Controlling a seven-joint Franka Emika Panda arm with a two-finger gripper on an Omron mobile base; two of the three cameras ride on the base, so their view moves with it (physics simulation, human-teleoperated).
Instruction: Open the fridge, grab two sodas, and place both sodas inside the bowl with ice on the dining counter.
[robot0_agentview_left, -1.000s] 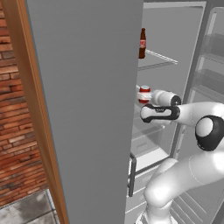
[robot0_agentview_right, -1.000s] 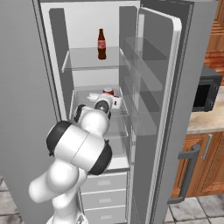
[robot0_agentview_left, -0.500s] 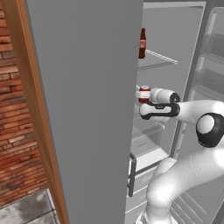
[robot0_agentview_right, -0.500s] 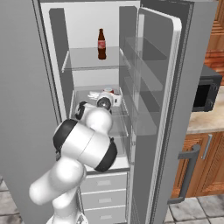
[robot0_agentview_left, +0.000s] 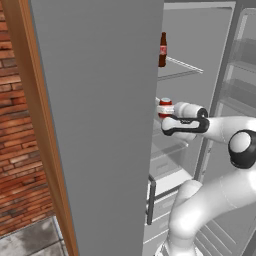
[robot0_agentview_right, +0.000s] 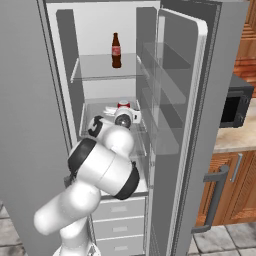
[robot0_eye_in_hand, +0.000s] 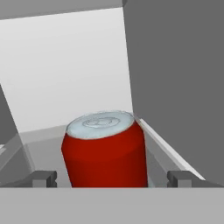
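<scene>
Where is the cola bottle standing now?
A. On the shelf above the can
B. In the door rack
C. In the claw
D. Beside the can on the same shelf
A: the bottle stands upright on the glass shelf above the one holding the can.

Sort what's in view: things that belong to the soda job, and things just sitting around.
Job:
fridge, door open
red can, middle shelf
cola bottle, top shelf
gripper, open, a fingertip either side of the can

Not the job:
microwave
brick wall
wooden cabinet
</scene>
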